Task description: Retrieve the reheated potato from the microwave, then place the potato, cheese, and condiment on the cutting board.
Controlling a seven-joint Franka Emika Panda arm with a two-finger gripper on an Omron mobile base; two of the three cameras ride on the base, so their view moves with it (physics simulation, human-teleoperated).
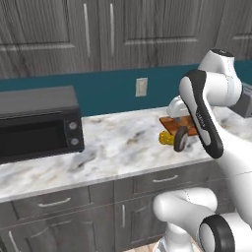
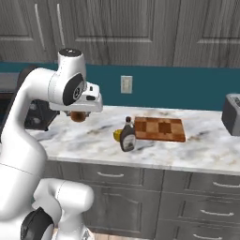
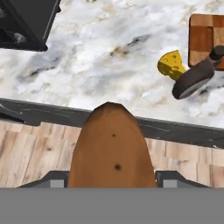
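Observation:
My gripper [image 3: 113, 180] is shut on the potato [image 3: 110, 146], a tan-brown lump that bulks large between the finger tips. In the right base view the potato [image 2: 78, 116] hangs under the hand [image 2: 84, 104], above the counter's front part and left of the other items. The yellow cheese [image 3: 171, 64] lies on the marble beside the condiment [image 3: 194, 78], which stands just before the cutting board [image 3: 205, 39]. From the right base I see the cheese [image 2: 117, 135], condiment [image 2: 127, 136] and cutting board [image 2: 159, 129] in a row. The microwave is in view.
A dark grey microwave stands on the counter [image 1: 118, 147] at the left. A grey toaster [image 2: 232, 115] sits at the far right. Drawers and wooden floor lie below the counter's front edge [image 3: 131, 120]. A wall outlet [image 2: 126, 84] is on the teal backsplash.

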